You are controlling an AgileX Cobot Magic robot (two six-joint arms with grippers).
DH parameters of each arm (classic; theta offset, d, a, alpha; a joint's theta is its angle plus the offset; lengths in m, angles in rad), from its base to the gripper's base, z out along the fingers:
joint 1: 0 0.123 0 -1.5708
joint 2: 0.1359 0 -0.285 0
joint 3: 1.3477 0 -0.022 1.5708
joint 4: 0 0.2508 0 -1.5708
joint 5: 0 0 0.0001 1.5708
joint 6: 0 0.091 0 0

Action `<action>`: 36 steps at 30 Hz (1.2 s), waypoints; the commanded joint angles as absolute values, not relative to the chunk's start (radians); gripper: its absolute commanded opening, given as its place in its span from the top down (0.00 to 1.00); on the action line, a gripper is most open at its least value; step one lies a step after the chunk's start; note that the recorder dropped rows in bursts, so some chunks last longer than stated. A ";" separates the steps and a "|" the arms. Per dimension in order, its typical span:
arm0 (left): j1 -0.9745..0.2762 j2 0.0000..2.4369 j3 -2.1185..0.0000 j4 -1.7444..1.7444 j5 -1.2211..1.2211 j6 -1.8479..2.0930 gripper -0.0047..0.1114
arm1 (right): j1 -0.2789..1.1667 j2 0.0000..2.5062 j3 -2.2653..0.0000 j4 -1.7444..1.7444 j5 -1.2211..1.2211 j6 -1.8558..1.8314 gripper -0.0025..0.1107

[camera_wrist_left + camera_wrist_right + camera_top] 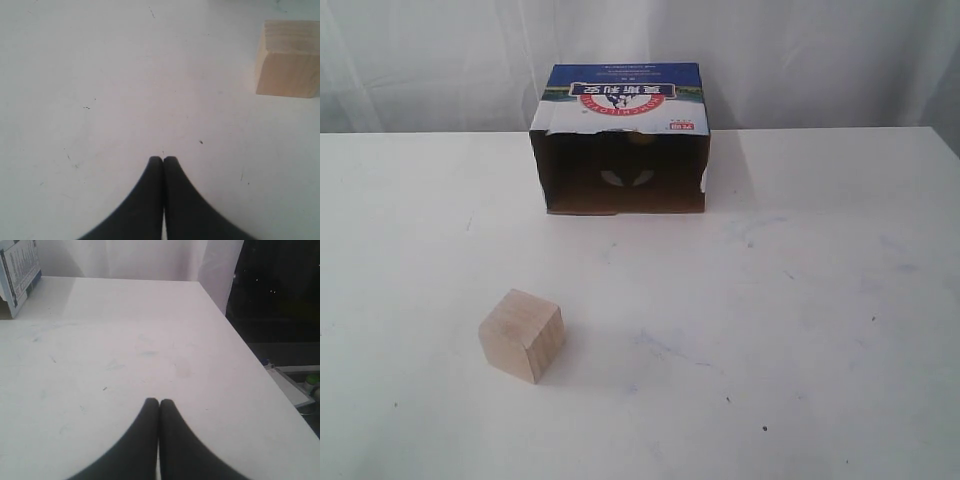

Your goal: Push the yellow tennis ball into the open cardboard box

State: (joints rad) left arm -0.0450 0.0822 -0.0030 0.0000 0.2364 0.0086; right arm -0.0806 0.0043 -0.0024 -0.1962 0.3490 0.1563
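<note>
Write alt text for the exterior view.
An open cardboard box lies at the back of a white table, its dark opening facing the camera and its blue, white and red print on top. A pale wooden cube sits well apart from it, nearer the camera and to the left.

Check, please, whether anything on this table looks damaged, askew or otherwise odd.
The open cardboard box has a ragged, torn-looking upper edge at its opening, and its print reads upside down in the exterior view. The table carries faint bluish scuffs. The wooden cube looks intact.
</note>
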 commanded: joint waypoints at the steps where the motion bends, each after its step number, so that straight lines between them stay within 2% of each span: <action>1: -0.043 0.077 0.000 -0.009 0.233 0.000 0.96 | -0.081 0.000 0.000 -0.197 0.352 0.154 0.98; 21: -0.036 0.057 0.000 -0.009 0.236 0.000 0.96 | -0.081 0.000 0.000 -0.188 0.352 0.154 0.98; 25: -0.006 0.000 0.000 0.007 0.367 0.000 0.96 | -0.081 0.000 0.000 -0.188 0.350 0.154 0.98; 36: -0.003 0.000 0.000 0.007 0.356 0.000 0.96 | -0.081 0.000 0.000 -0.188 0.350 0.154 0.98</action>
